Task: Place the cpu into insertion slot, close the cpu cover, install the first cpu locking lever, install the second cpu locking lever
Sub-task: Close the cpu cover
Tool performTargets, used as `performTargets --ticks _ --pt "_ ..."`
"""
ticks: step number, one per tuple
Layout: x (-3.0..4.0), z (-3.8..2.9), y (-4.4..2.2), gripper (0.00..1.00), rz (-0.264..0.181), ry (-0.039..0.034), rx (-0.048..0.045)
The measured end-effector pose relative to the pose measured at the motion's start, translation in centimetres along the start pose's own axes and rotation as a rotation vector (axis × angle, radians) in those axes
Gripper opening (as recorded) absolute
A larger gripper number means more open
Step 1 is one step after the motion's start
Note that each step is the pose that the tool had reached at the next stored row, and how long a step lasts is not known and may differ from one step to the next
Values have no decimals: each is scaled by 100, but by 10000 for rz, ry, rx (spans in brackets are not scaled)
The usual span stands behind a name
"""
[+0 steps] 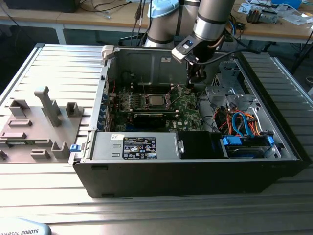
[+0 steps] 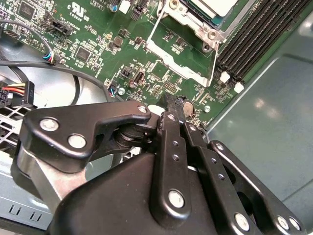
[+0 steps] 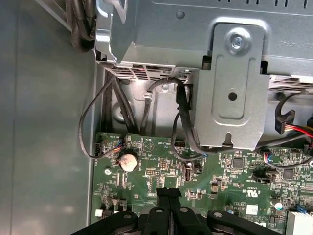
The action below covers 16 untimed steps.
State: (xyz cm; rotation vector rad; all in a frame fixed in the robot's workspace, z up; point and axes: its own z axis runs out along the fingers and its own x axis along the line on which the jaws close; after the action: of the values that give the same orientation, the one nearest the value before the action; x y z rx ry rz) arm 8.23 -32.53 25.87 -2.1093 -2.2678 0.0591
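The cpu (image 1: 156, 101) lies flat in the insertion slot (image 1: 148, 101) near the middle of the green board (image 2: 98, 39). In the second wrist view, the cpu cover (image 2: 188, 18) seems to stand open, swung up off the cpu. The chip is probably light and stiff, with a smooth top that gives little grip and contacts in the socket beneath that would bend easily. Any hold on it belongs on opposite edges, never by pressing down on the face. The cover looks like thin springy sheet metal, best pushed on its rim.

Two thin wire locking levers (image 2: 152, 29) stand clear of the socket and appear unlatched. They would likely flex and slide off a smooth finger, so the bent handle end is the place to bear on them.

The pincer (image 2: 173, 110) has its fingers pressed together with nothing between them. Its tips hang over the board just beside the coin battery (image 3: 128, 160), near one corner of the socket but apart from it.

The board sits inside the open computer case (image 1: 195, 166), which lies on the slatted metal bench (image 1: 146, 210).
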Motion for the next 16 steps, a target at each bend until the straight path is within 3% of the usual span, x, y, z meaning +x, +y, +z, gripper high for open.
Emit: performTargets --ticks 16 --pt "0 46 3 11 -6 0 0"
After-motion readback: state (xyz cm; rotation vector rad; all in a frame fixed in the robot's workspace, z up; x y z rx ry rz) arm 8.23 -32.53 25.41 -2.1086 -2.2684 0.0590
